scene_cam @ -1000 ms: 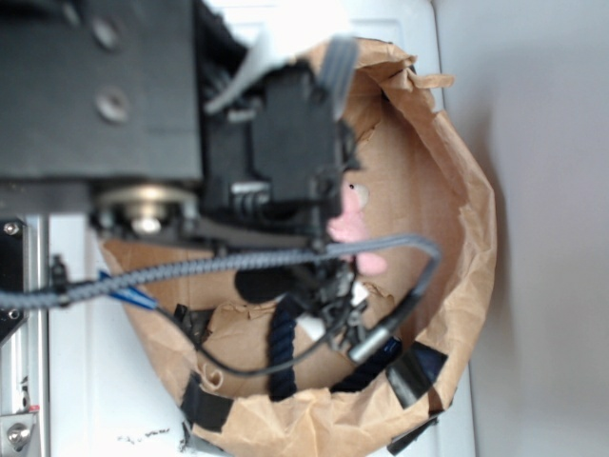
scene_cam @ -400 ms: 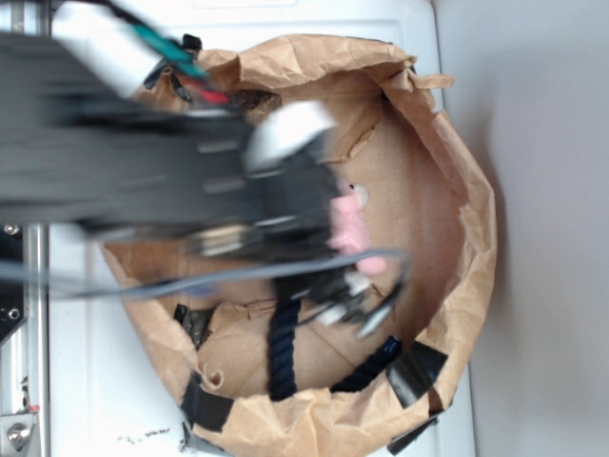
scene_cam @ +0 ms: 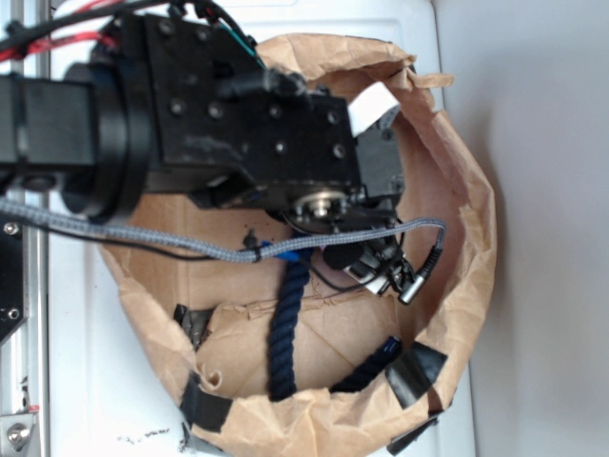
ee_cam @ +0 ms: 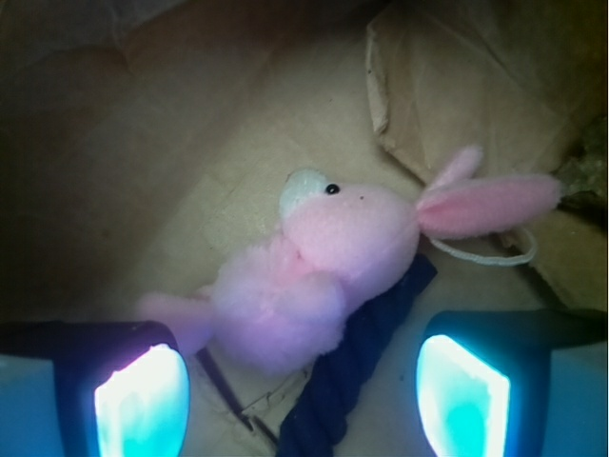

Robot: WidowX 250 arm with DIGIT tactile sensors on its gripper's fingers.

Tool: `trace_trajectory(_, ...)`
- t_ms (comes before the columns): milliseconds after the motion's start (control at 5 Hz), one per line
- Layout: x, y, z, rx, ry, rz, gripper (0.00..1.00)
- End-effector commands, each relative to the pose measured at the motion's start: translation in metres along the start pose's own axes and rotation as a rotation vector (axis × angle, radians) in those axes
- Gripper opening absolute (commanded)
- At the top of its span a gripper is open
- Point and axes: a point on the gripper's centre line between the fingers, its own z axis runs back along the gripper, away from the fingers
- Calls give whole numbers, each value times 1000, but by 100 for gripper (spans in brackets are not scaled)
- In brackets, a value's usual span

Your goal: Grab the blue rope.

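Observation:
The blue rope [scene_cam: 283, 328] is a thick twisted navy length lying on the floor of a brown paper bag; its upper end is hidden under the arm. In the wrist view the rope [ee_cam: 357, 376] runs diagonally from under the pink plush bunny [ee_cam: 324, 267] down between my two fingers. My gripper [ee_cam: 300, 400] is open and empty, with the fingers wide apart on either side of the rope and above it. In the exterior view the gripper [scene_cam: 376, 262] is mostly hidden by the black arm.
The paper bag's crumpled wall [scene_cam: 471, 219] rings the work area, held with black tape strips [scene_cam: 416, 371]. A thin grey braided cable [scene_cam: 143, 238] crosses the bag's left side. A second dark rope end [scene_cam: 373, 367] lies near the tape.
The arm has swung over the bag and now covers the bunny in the exterior view. The rope has not moved.

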Motion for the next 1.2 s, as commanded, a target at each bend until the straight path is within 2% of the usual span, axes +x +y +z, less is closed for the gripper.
trace_trajectory(0, 7, -10, 15, -45, -41, -7, 100)
trace_trajectory(200, -14, -4, 8, -42, -35, -9, 100)
trace_trajectory(400, -9, -11, -1, -23, -55, 2, 100)
trace_trajectory(600, -7, -29, -2, -16, -46, -24, 100)
trace_trajectory(1000, -21, -23, -14, 20, -19, -68, 100)
